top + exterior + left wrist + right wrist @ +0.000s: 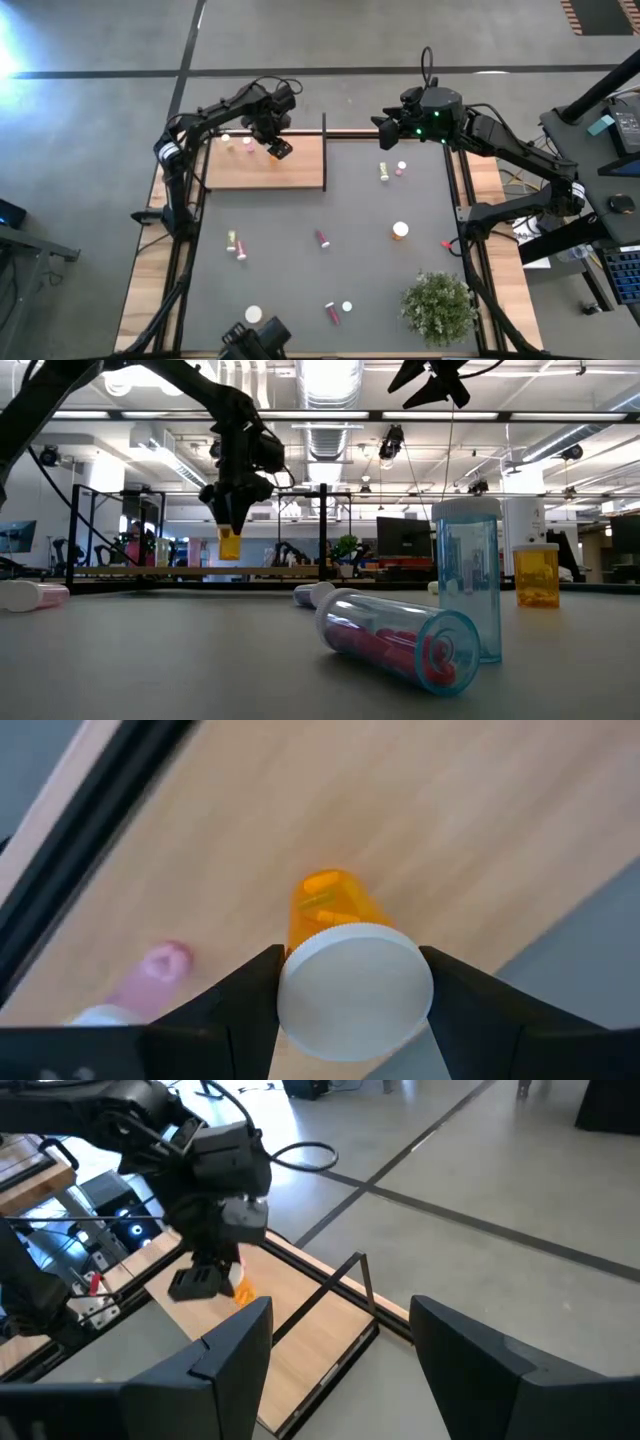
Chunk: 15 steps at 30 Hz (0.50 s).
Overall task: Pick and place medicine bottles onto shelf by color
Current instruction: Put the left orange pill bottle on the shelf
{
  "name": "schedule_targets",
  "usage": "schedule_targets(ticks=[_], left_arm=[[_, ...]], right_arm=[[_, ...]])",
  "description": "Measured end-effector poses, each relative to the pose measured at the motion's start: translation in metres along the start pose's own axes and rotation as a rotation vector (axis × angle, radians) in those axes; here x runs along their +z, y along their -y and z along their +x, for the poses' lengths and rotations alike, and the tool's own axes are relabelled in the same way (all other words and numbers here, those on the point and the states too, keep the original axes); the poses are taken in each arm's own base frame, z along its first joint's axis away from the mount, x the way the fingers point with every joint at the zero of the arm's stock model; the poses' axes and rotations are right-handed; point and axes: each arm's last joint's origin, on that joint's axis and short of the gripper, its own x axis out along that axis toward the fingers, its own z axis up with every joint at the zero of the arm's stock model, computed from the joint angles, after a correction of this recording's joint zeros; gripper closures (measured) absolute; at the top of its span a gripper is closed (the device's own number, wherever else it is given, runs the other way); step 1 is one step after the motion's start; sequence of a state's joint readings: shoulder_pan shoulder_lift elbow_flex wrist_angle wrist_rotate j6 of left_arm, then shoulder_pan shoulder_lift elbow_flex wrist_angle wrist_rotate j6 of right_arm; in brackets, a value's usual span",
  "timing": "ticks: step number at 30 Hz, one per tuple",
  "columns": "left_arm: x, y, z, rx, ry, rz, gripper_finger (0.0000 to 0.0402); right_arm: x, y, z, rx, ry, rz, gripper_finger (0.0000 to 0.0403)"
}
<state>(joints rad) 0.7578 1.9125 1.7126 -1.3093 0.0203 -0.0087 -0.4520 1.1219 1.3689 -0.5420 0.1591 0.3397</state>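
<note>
Orange bottle in left hand

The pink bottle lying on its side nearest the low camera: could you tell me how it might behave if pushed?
The pink bottle is a cylinder lying on its side, so it would probably roll. It looks like thin clear plastic, likely light. The smooth wall may be slippery to grip.

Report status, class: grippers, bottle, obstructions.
Left gripper shut on orange bottle, held above the shelf. Right gripper open, raised at the table's far edge. Pink bottle on the shelf nearby; drop spot unobstructed.
</note>
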Motion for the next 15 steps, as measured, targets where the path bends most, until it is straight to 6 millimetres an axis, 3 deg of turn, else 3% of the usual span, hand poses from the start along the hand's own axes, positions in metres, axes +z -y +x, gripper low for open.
schedule_targets(ticks=[15], left_arm=[[0.003, -0.027, 0.002, 0.04, 0.037, -0.017, 0.0201]], right_arm=[[0.0, 0.0, 0.0, 0.0, 0.0, 0.0, 0.0177]])
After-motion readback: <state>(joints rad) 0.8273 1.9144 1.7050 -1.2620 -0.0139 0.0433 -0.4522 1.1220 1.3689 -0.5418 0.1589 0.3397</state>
